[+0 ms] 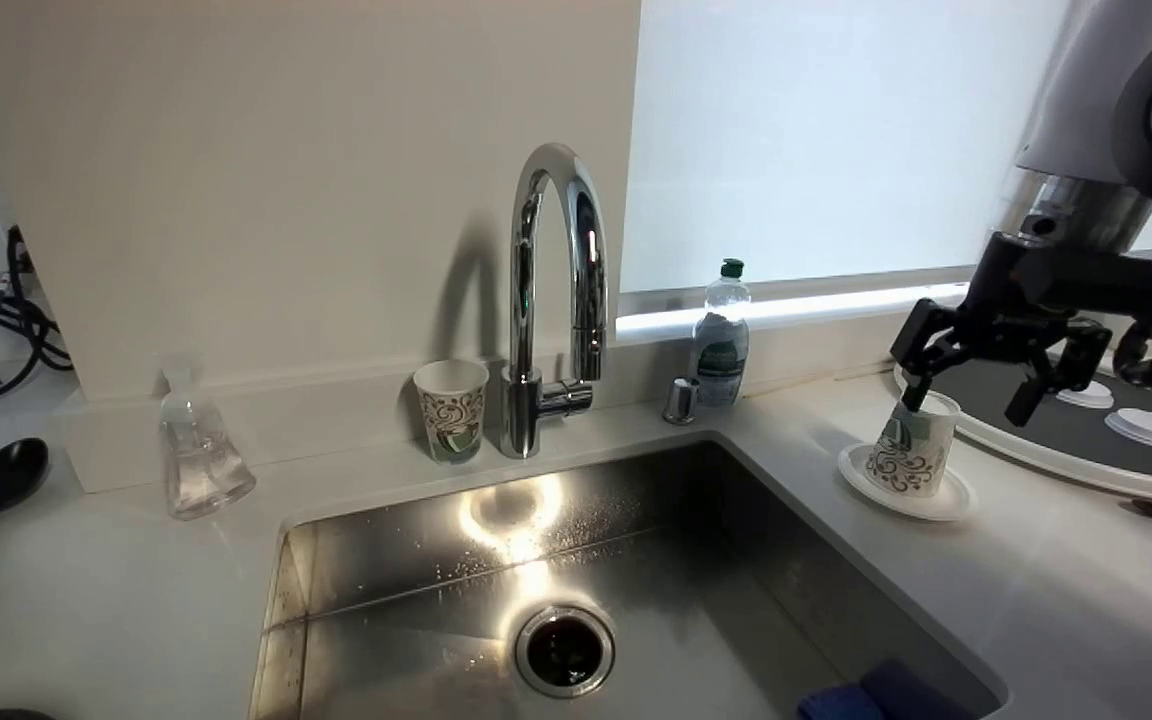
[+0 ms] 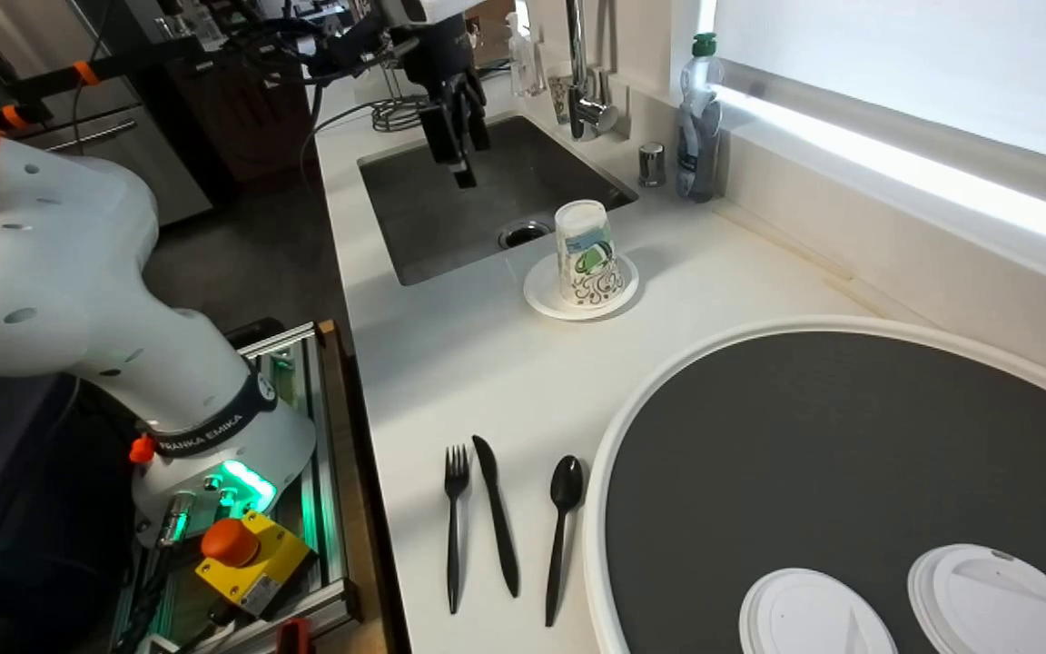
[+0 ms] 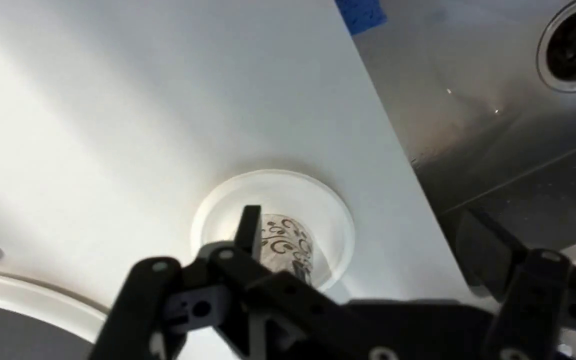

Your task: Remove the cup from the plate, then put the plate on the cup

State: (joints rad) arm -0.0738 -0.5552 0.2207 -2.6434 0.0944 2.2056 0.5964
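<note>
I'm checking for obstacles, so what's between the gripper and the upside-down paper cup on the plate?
Just open air: in an exterior view, a gap separates the open gripper from the patterned paper cup, with no object in it.

The cup [image 1: 913, 450], right of centre in an exterior view, is white with dark scrollwork and a green motif. The plate [image 1: 955, 497] is plain white. The gripper [image 1: 968, 400] is black. At lower right of an exterior view, the tray [image 2: 814, 436] is dark grey, rimmed white; the lids [image 2: 804, 618] are white. The fork [image 2: 454, 527], lower centre, is black.
</note>
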